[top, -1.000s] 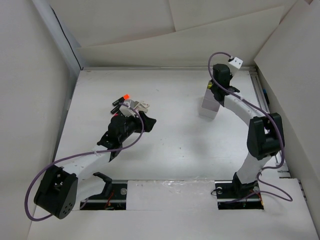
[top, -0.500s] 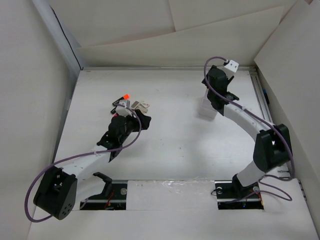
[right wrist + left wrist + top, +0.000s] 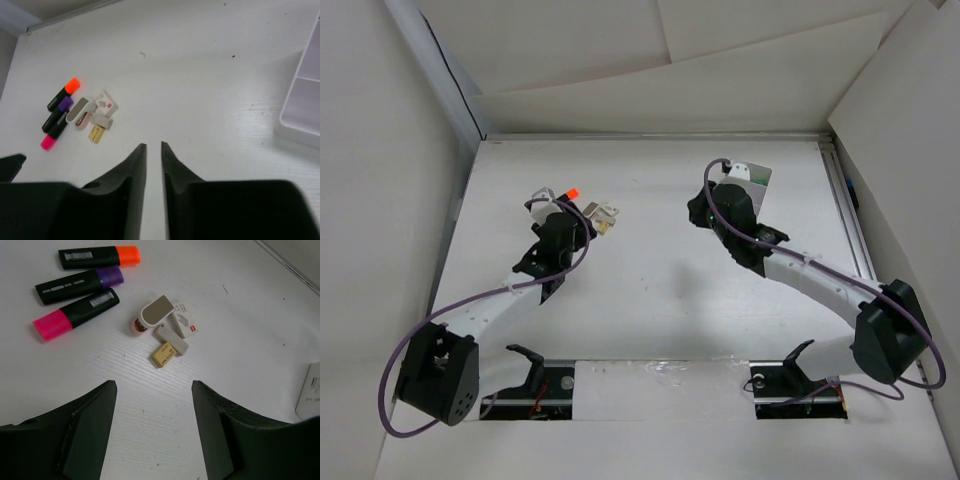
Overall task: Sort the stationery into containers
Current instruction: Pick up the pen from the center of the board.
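Three black highlighters lie side by side, with an orange cap (image 3: 100, 256), a purple cap (image 3: 80, 284) and a pink cap (image 3: 75, 313). Beside them are a white rounded piece (image 3: 155, 311), a white packet (image 3: 186, 324), a grey eraser (image 3: 171, 339) and a yellow eraser (image 3: 164, 354). My left gripper (image 3: 154, 386) is open and empty, hovering just short of this pile (image 3: 602, 212). My right gripper (image 3: 153, 145) is shut and empty over bare table, pointing towards the pile (image 3: 75, 112). The white compartmented container (image 3: 305, 100) stands close on its right, and also shows in the top view (image 3: 760, 183).
White cardboard walls (image 3: 620, 60) enclose the table on three sides. A metal rail (image 3: 845, 210) runs along the right edge. A white object's edge (image 3: 311, 392) shows at the right of the left wrist view. The arm bases sit at the near edge.
My right arm has swung left and nearer, away from above the container. My left gripper has turned from pointing right to facing the stationery pile and moved up to it.
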Available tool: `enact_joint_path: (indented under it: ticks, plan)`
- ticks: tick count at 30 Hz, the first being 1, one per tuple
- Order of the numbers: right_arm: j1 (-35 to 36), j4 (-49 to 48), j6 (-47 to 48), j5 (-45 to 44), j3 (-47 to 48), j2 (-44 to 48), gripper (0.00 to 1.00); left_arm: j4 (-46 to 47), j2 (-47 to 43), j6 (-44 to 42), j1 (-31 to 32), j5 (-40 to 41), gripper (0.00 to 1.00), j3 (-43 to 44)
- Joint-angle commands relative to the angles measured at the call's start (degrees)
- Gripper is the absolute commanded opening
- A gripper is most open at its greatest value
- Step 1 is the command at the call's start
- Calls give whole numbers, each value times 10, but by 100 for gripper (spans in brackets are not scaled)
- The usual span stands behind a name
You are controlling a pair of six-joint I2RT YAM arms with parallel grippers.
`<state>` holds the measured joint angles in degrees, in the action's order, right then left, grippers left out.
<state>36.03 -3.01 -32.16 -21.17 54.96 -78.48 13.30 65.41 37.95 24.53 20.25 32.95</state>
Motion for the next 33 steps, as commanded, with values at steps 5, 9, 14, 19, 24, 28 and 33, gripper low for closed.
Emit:
enact_joint_path:
  ticks: [5, 9, 14, 19, 24, 28, 33]
  plan:
    - [22, -6, -6, 29, -15, 20, 46, -45, 80, 21, -93, 22, 60, 53]
    - [22, -28, -6, 35, -29, 25, 50, -45, 143, 9, -121, 8, 60, 74]
    - [22, -28, -6, 40, -29, 31, 50, -88, 206, -9, -127, 23, 60, 115]
    - [17, -39, -6, 46, -35, 43, 50, -102, 239, -28, -132, 11, 60, 148]
    - [17, -39, -6, 52, -41, 54, 50, -149, 278, -28, -132, 16, 60, 193]
    - [17, -39, -6, 52, -46, 72, 50, -189, 303, -23, -132, 40, 60, 229]
    - [17, -39, -6, 62, -46, 78, 50, -224, 308, -30, -114, 79, 60, 252]
